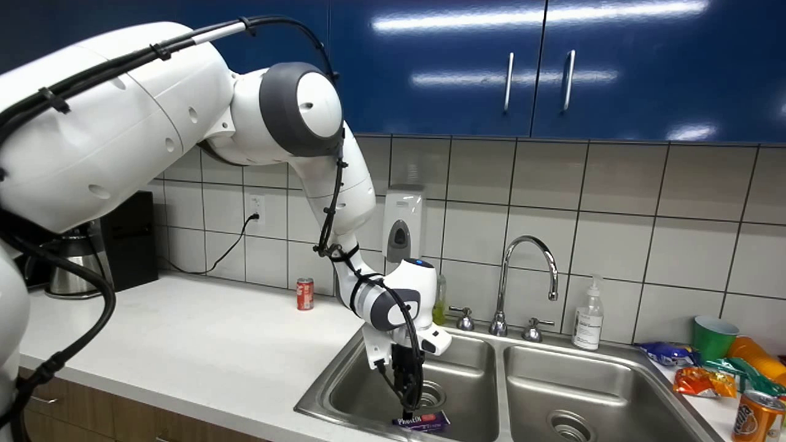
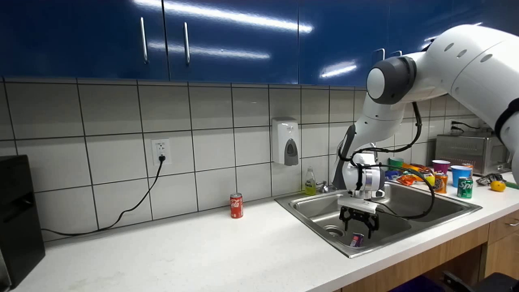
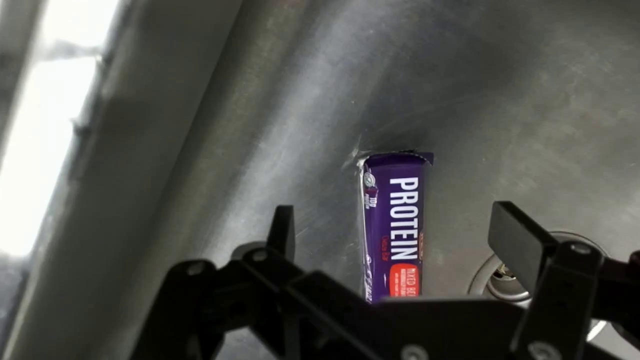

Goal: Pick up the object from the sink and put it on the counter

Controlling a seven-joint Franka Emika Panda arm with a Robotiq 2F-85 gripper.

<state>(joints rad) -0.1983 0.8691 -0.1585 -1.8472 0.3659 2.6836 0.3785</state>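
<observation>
Over the left basin (image 1: 470, 390), the fingers (image 3: 520, 245) are standing wide apart, released and gripping nothing. From the wrist camera, I am seeing the purple protein bar (image 3: 395, 227) lying about midway between them, seemingly touching neither, its long axis running crosswise to the line along which they would close. So I am reading the coming grasp as a pinch across the narrow width, calling mainly for a straight drop; how deep, I cannot tell. One end is going out of sight, so I am trusting the middle. On the bar's far side, the drain (image 3: 500, 287) is showing partly behind one finger. Farther out, past the rim of the sink (image 1: 319, 396), the worktop (image 1: 202, 344) is stretching left, where I am expecting to set the bar.
</observation>
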